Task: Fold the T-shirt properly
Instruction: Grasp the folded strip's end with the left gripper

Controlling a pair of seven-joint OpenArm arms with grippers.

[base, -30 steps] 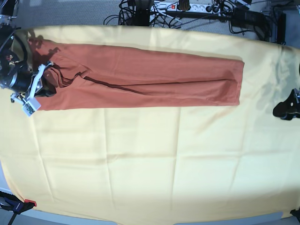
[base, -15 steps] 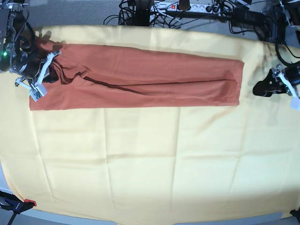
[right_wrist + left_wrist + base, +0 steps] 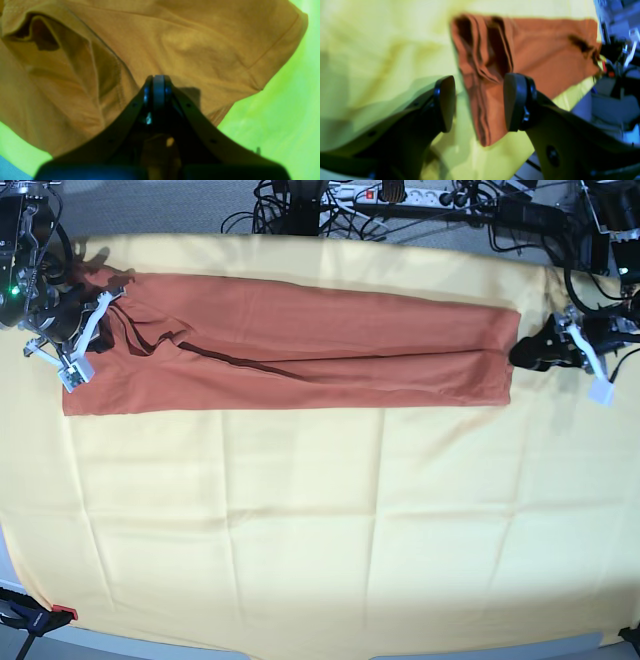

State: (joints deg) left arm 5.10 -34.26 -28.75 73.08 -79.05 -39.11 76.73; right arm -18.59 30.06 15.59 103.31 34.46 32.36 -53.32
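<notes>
The rust-orange T-shirt (image 3: 300,345) lies folded into a long strip across the far half of the yellow cloth. Its neck and sleeve end is at the left, its hem end at the right. My right gripper (image 3: 100,330) hovers over the neck end, shut, with nothing seen between its tips. In the right wrist view its joined tips (image 3: 158,83) cast a shadow on the T-shirt (image 3: 175,37). My left gripper (image 3: 520,355) stands open at the hem end. In the left wrist view the layered hem of the T-shirt (image 3: 545,50) shows between and beyond the left gripper (image 3: 480,105).
A pale yellow cloth (image 3: 300,530) covers the whole table. Cables and a power strip (image 3: 400,198) lie behind the far edge. A red-and-black clamp (image 3: 30,617) sits at the near left corner.
The left arm has come in from the right edge to the shirt's hem end. The right arm has come down a little over the neck end, and the cloth there has shifted slightly.
</notes>
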